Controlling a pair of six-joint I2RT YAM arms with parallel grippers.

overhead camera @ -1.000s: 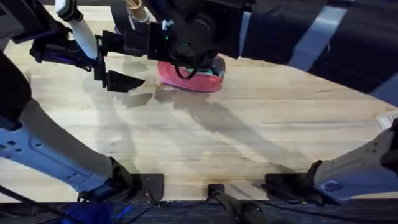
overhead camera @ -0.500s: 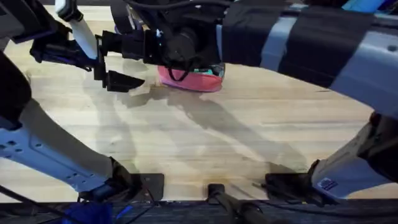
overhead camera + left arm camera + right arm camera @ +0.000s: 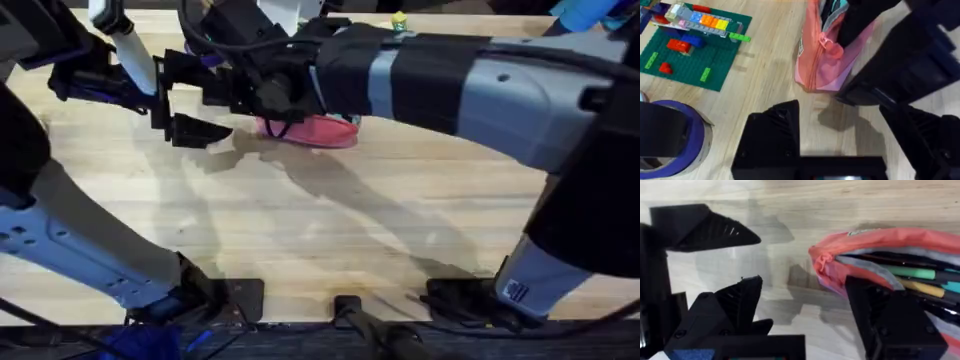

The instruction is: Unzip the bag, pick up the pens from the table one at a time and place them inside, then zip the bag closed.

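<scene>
Change since one second ago: the right arm (image 3: 470,75) has swung farther across the overhead view and now covers more of the bag; the bag and the left claw have not shifted.

Bag (image 3: 318,131): one. Pink fabric pouch, lying on the bench (image 3: 330,230) at its far side, just beyond the left claw and partly under the right arm. Zipper open at the visible end; in the right wrist view the mouth (image 3: 880,262) gapes and shows grey lining.

Pens inside the bag: several slim barrels lie lengthwise in the opening, among them one green (image 3: 912,272), one yellow (image 3: 920,286) and one teal end (image 3: 951,287), plus dark ones whose number cannot be told.

Left claw (image 3: 185,105): one. Black fingers set wide, holding nothing, just beside the bag's closed end and apart from it.

Right claw (image 3: 805,315): one. Black fingers set wide, holding nothing; one finger (image 3: 895,320) stands at the bag's open end, overlapping its lower edge in the wrist view; whether it touches cannot be told.

Other items, left wrist view, all beyond the bag from the right arm: one green baseplate (image 3: 690,52) carrying coloured bricks; one roll of purple tape (image 3: 672,137) near that baseplate.
</scene>
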